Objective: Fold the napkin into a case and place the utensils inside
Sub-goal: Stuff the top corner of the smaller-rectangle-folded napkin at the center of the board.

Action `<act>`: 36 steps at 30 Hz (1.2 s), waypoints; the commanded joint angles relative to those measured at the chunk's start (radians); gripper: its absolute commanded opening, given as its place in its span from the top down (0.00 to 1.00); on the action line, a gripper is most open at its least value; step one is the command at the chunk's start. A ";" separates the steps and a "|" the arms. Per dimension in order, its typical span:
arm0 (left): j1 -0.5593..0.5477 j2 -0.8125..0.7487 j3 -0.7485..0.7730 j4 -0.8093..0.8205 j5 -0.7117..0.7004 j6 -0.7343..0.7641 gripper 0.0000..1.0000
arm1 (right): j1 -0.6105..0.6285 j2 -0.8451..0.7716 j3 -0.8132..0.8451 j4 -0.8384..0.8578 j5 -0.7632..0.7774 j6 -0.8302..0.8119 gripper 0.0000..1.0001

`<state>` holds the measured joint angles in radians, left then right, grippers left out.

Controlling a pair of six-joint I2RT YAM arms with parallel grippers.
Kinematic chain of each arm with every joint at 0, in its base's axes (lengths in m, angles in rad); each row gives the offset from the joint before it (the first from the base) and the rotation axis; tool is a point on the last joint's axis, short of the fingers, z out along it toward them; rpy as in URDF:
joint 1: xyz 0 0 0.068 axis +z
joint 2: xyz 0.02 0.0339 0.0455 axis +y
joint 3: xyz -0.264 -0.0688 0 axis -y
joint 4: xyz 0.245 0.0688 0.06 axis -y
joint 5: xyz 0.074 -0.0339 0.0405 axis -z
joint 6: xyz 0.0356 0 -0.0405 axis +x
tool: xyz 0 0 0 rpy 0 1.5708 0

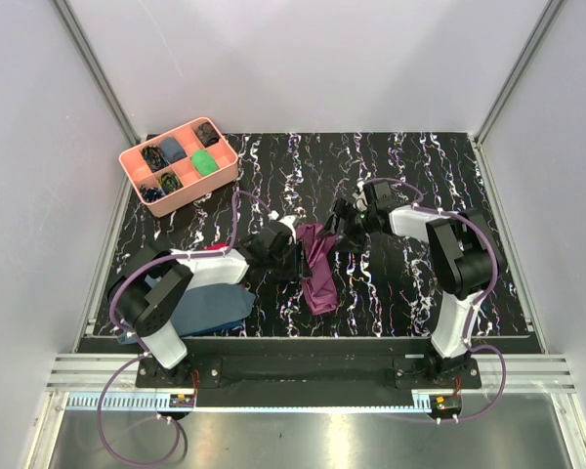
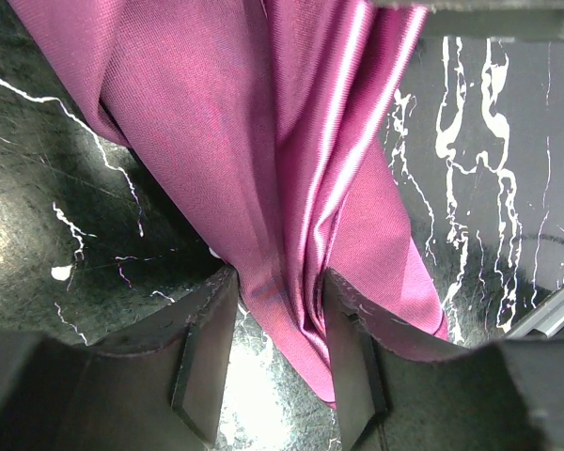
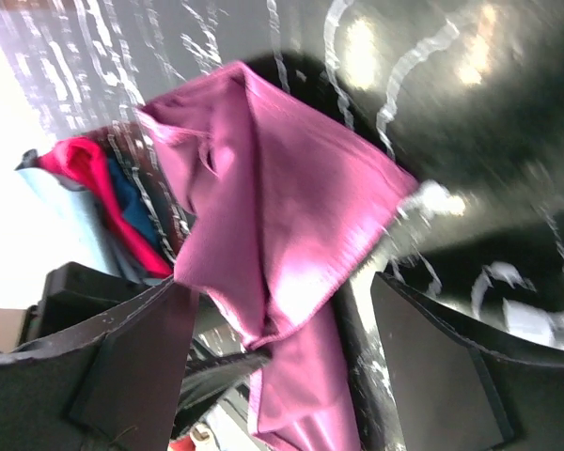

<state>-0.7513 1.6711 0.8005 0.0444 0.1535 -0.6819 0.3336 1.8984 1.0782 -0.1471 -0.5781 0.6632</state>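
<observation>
the napkin (image 1: 319,269) looks thin, floppy, slick, so grab a bunched edge; right pincer (image 3: 282,305) gapes, left pincer (image 2: 277,291) straddles a fold, can't tell if it's gripping.

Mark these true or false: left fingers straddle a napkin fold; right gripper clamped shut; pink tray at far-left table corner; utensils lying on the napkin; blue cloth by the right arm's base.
1. The left gripper has a finger on either side of a fold of the napkin. True.
2. The right gripper is clamped shut. False: its fingers stand wide apart.
3. The pink tray sits at the far-left corner of the table. True.
4. The utensils lie on the napkin. False: no utensils show in any view.
5. The blue cloth lies by the right arm's base. False: it lies beside the left arm.
</observation>
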 commanded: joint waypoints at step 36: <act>0.001 -0.079 -0.047 0.011 0.026 0.027 0.52 | 0.163 0.151 0.327 -0.054 -0.046 0.032 0.66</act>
<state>-0.7513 1.6615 0.7773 0.0666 0.1623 -0.6781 0.4728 2.0033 1.3411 -0.1551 -0.6369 0.6819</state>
